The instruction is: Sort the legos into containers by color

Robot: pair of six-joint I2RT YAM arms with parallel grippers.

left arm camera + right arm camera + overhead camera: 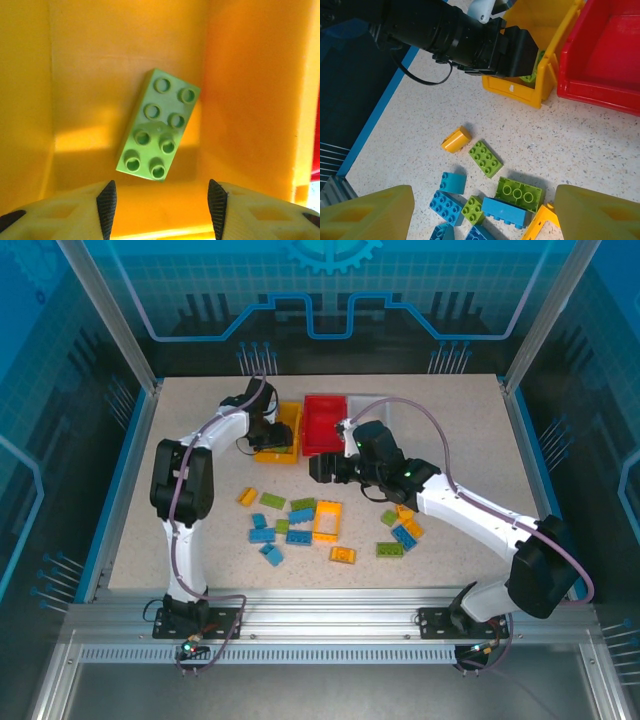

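A light green two-by-four lego (pixel 159 125) lies loose on the floor of the yellow container (pixel 250 100). My left gripper (pixel 162 202) hangs open just above it, with nothing between its fingers. In the top view the left gripper (pixel 268 430) is over the yellow container (pixel 290 410), with the red container (pixel 322 423) and the white container (pixel 385 410) to its right. My right gripper (pixel 318 468) is open and hovers above the loose legos (pixel 300 515) on the table. Below the right gripper (pixel 485 205) lie green (pixel 485 158), blue (pixel 502 212) and orange-yellow (pixel 456 139) legos.
The left arm's black wrist (pixel 455 35) reaches over the yellow container (pixel 520 92), close to the red one (pixel 600 90). More legos (pixel 400 530) lie under the right forearm. A blue rim (pixel 120 490) borders the table's left edge.
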